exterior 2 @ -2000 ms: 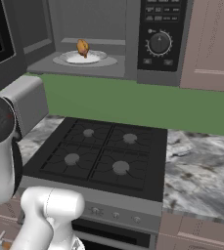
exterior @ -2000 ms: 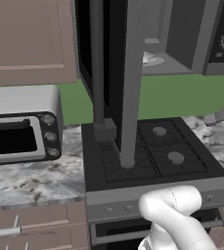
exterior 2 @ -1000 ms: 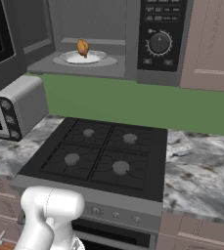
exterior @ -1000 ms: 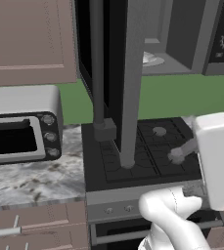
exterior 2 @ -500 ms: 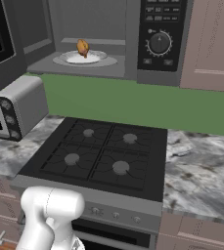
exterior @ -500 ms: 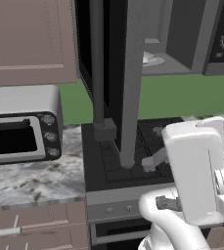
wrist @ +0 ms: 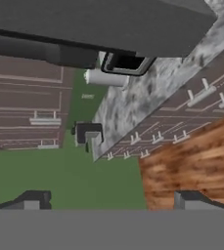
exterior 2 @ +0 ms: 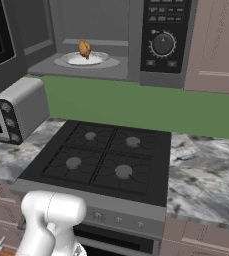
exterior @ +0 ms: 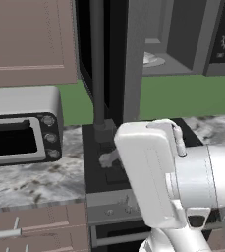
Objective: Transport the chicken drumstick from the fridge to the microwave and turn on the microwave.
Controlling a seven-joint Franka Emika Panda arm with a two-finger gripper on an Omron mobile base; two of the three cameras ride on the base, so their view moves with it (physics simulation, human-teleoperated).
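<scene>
The chicken drumstick (exterior 2: 84, 48) lies on a white plate (exterior 2: 98, 61) inside the microwave (exterior 2: 111, 22), above the stove. The microwave's black glass door (exterior: 109, 64) stands swung open, and its control strip with a dial (exterior 2: 163, 44) is on the right. My gripper (exterior: 106, 158) points left, raised in front of the stove, near the open door. In the hand view the gripper (wrist: 111, 202) is open, its fingertips (wrist: 33, 199) wide apart with nothing between them. The fridge is out of view.
A black gas stove (exterior 2: 106, 157) sits under the microwave, with marble counter (exterior 2: 206, 165) on both sides. A silver toaster oven (exterior: 20, 128) stands on the left counter. Brown cabinets (exterior: 30, 39) hang above it. The open door juts out over the stove.
My hand has swung from the right edge of the left base view leftward across the stove front. The drumstick and the open microwave door have stayed put.
</scene>
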